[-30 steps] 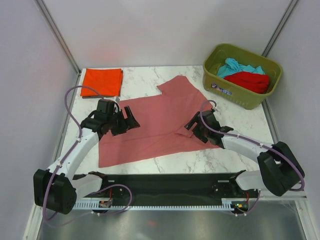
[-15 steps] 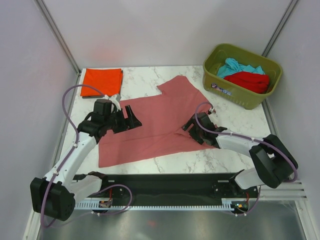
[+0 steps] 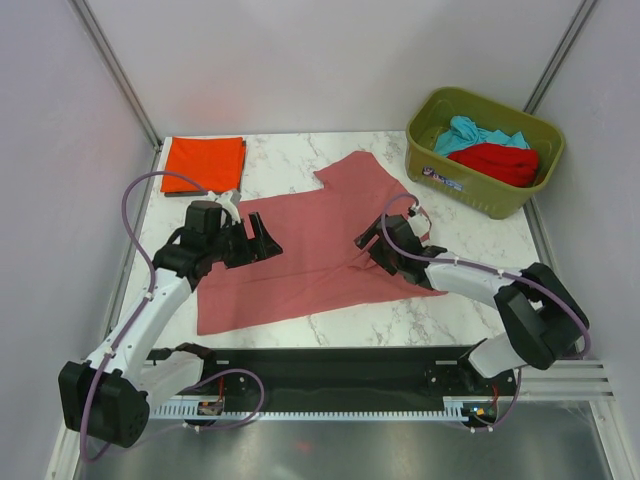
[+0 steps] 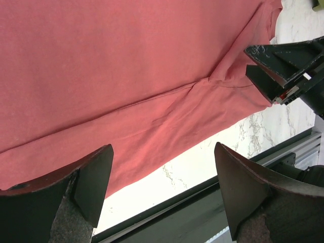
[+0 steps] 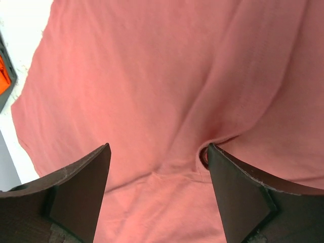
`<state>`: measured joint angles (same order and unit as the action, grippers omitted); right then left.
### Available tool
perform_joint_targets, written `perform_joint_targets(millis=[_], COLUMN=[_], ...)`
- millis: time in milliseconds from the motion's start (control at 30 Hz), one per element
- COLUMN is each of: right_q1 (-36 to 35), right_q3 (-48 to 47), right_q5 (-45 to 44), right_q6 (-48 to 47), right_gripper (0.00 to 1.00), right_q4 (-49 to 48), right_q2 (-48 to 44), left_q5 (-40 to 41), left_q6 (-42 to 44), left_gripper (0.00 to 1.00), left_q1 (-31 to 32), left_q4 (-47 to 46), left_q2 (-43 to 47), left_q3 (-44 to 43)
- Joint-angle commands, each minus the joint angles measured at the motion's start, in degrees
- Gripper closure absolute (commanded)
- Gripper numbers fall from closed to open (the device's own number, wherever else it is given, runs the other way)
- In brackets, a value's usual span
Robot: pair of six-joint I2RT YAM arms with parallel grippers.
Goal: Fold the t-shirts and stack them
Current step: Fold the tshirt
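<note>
Left gripper [image 3: 262, 238]: jaws wide apart, nothing clamped, above the left portion of the dusty pink cloth t-shirt [image 3: 310, 250].

Right gripper [image 3: 368, 250]: jaws likewise wide apart, empty, over a puckered seam near the shirt's right side; contact with the cloth not discernible.

Dusty pink t-shirt: spread flat, single layer, lightly creased, mid-surface of the white marble table [image 3: 300, 150]; long axis diagonal, near-left to far-right.

Bright orange-red t-shirt [image 3: 203, 163]: folded square, far-left corner.

Olive-green plastic bin [image 3: 440, 175]: far-right corner, containing the crumpled teal t-shirt [image 3: 465, 133] and the bright red t-shirt [image 3: 500, 160].
</note>
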<state>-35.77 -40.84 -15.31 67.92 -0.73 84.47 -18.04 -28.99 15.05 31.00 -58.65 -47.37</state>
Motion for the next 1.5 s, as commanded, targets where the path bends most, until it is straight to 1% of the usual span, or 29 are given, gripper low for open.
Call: perform_joint_targets(millis=[0, 100, 200, 233, 333, 367, 467, 500, 533, 567, 600, 633, 667, 700, 733, 767, 867, 1000, 1100, 1167, 1300, 1467], right_q1=[-0.3, -0.3, -0.5, -0.7, -2.4, -2.8, -3.4, -3.4, -3.3, -3.3, -3.0, -3.0, -3.1, -3.1, -3.1, -3.1, -3.0, -2.6, -2.4, -2.3, -2.2, -2.0], right_q3=[-3.1, -4.8, -11.4, -14.5, -21.1, -22.2, -23.0, -23.3, -24.2, -25.2, -26.4, -26.0, -24.7, -22.8, -18.9, -17.0, -11.6, -5.8, -3.2, -2.2, 0.0, -0.2], right_q5=[-1.9, -1.5, 2.6, 5.4, 7.0, 7.3, 7.9, 6.9, 4.4, 2.1, -1.9, -3.1, -3.8, -3.8, -3.7, -3.8, -5.9, -7.9, -6.9, -6.2, -7.9, -8.2], right_q6=[-1.1, -2.3, -5.9, -6.7, -10.4, -12.4, -13.4, -13.5, -13.1, -12.1, -9.5, -8.2, -6.5, -4.1, -3.0, -2.2, -0.5, -0.6, 1.2, 2.6, 4.8, 5.6], right_gripper=[0.15, 0.16, 0.18, 0.18, 0.20, 0.20, 0.20, 0.20, 0.20, 0.20, 0.21, 0.23, 0.35, 0.42, 0.49, 0.61, 0.71, 0.73, 0.74, 0.74, 0.75, 0.74], right_q4=[-2.9, -8.2, -10.4, -12.2, -11.0, -10.3, -9.5, -8.2, -0.7, 4.5, 9.0, 15.3, 16.5, 16.6, 16.6, 16.6, 18.0, 18.0, 17.3, 16.0, 15.1, 15.1], right_q2=[2.9, 6.0, 10.3, 11.2, 13.7, 14.1, 14.4, 13.8, 13.4, 13.2, 12.3, 11.6, 10.6, 7.8, 6.4, 5.1, -1.0, -5.0, -5.8, -5.5, -6.1, -4.6], left_q5=[0.5, 1.0, 2.1, 3.0, 4.2, 4.5, 4.9, 5.1, 5.3, 5.5, 5.9, 6.1, 6.3, 6.4, 6.4, 6.3, 5.9, 5.1, 4.7, 4.7, 4.8, 4.4], left_q6=[2.4, 2.3, 1.7, 1.5, 1.0, 0.9, 0.5, 0.4, 0.3, 0.1, -0.2, -0.3, -0.4, -0.6, -0.6, -0.5, -0.5, -0.5, -0.5, -0.5, -0.4, -0.2], left_gripper=[0.12, 0.12, 0.12, 0.12, 0.12, 0.12, 0.12, 0.12, 0.12, 0.12, 0.12, 0.12, 0.12, 0.12, 0.12, 0.12, 0.12, 0.12, 0.12, 0.12, 0.12, 0.12], left_q1=[-0.5, -0.4, -0.6, -0.6, -1.1, -1.3, -1.6, -1.7, -1.8, -2.0, -2.0, -2.2, -2.3, -2.5, -2.7, -2.9, -3.1, -3.4, -3.6, -3.7, -3.9, -4.3], left_q4=[-1.7, -1.7, -1.7, -1.6, -1.6, -1.6, -1.6, -1.6, -1.6, -1.6, -1.6, -1.7, -1.6, -1.6, -1.7, -1.6, -1.7, -1.7, -1.6, -1.7, -1.7, -1.6], left_q2=[0.6, 0.6, 1.1, 1.3, 2.2, 2.5, 2.8, 2.8, 2.7, 2.7, 2.8, 2.8, 2.8, 2.8, 2.8, 2.8, 2.6, 2.2, 2.0, 2.0, 1.8, 1.5], left_q3=[0.3, 0.3, 0.5, 0.7, 1.1, 1.1, 1.2, 1.2, 1.2, 1.3, 1.3, 1.3, 1.3, 1.2, 1.2, 1.1, 1.1, 1.1, 1.1, 1.2, 1.2, 1.1])
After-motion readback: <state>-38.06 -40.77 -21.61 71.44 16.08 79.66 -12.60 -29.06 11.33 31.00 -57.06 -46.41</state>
